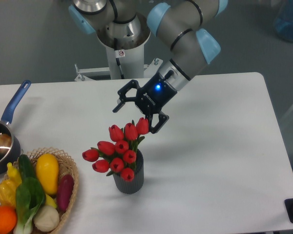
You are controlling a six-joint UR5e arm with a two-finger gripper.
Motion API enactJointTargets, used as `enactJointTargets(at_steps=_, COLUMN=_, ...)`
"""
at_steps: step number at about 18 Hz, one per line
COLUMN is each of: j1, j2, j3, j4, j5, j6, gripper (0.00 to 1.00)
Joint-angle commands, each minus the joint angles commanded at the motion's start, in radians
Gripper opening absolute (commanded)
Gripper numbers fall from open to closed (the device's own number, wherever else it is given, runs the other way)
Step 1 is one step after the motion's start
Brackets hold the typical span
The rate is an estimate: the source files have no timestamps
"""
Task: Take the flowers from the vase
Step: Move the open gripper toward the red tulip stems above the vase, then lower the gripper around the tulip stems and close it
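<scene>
The flowers (118, 148), a bunch of red tulip buds with green leaves, stand in the vase (131, 181), a small dark grey ribbed cylinder near the table's front middle. My gripper (138, 115) hangs tilted just behind and above the bunch, its fingers spread open. One fingertip (157, 125) is close beside the topmost right bud; the other (118, 105) is out to the upper left. Nothing is held between them.
A wicker basket (68, 168) with colourful vegetables and fruit sits at the front left. A dark saucepan (1, 146) with a blue handle is at the left edge. The robot's base (121, 48) stands behind the table.
</scene>
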Motion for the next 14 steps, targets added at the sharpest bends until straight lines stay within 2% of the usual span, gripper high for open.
enactJointTargets(at_steps=9, j1=0.011, j2=-0.06, j3=0.063, j4=0.002, j5=-0.058, j6=-0.006, gripper=1.0)
enactJointTargets(at_steps=14, j1=0.008, j2=-0.11, j3=0.094, j4=0.057, j5=-0.074, j6=-0.027, gripper=1.0)
